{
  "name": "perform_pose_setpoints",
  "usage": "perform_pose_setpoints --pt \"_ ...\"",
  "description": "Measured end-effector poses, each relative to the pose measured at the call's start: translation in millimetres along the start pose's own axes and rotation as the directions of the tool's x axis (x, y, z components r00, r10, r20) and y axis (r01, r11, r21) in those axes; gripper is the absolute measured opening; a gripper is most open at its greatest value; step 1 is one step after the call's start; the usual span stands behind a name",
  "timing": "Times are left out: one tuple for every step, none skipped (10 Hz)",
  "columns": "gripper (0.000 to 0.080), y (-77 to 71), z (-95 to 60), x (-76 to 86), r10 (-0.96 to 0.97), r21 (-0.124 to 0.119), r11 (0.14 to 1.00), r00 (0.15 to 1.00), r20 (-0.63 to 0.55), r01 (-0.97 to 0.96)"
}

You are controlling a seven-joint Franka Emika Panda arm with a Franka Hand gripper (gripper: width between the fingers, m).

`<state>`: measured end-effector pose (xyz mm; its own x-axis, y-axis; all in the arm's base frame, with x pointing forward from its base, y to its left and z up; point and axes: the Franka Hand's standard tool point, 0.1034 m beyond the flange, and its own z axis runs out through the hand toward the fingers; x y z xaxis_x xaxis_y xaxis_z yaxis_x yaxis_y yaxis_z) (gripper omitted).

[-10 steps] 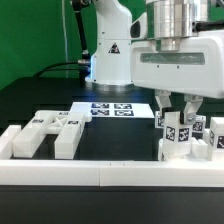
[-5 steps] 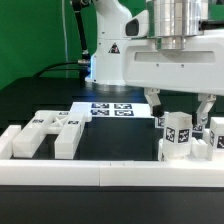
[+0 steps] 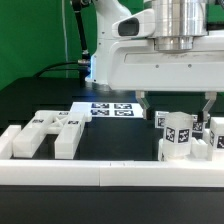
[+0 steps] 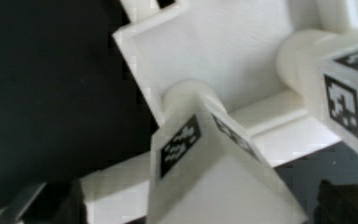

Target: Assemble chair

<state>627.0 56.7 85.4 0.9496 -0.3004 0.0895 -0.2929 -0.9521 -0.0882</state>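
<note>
**My gripper point(image 3: 177, 104) hangs wide open and empty above the chair block point(image 3: 179, 136).**
Descending off-centre, a finger could strike that block and topple it.

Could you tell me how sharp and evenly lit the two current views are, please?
Exterior view: evenly lit, fairly sharp, the tag on the chair part readable. Wrist view: very close, the white chair part soft-edged and bright, its tags foreshortened.

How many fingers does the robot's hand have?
2. One finger hangs at the exterior view's left of the tagged chair part, the other finger at its right. None looks hidden.
</note>
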Motion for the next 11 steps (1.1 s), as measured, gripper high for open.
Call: perform_pose_setpoints --pt "0.0649 0.0 0.2 -0.1 -0.074 -0.001 0.997 0.997 0.000 0.074" --pt "0.0649 -0.4 0.4 -0.3 -0.119 0.000 0.993 0.993 0.001 0.119" --pt "0.0649 0.3 1.0 -0.2 -0.218 -0.007 0.976 0.976 0.002 0.218" --pt "0.0649 0.9 2.1 -0.2 -0.279 -0.010 0.960 0.960 0.004 0.279" --pt "0.0649 2.2 2.7 0.4 -0.389 -0.018 0.921 0.921 0.007 0.389" --pt "0.0649 2.3 2.7 0.4 -0.440 -0.025 0.897 0.898 0.010 0.441" --pt "0.0649 2.5 2.8 0.3 -0.442 -0.026 0.897 0.897 0.010 0.442" --pt "0.0546 2.7 2.8 0.4 -0.441 -0.026 0.897 0.897 0.010 0.441" --pt "0.0411 2.8 2.8 0.4 -0.441 -0.026 0.897 0.897 0.010 0.441" --pt "0.0411 2.7 2.8 0.4 -0.440 -0.026 0.898 0.898 0.010 0.440" --pt "0.0290 2.8 2.8 0.4 -0.415 -0.026 0.909 0.910 0.009 0.416"
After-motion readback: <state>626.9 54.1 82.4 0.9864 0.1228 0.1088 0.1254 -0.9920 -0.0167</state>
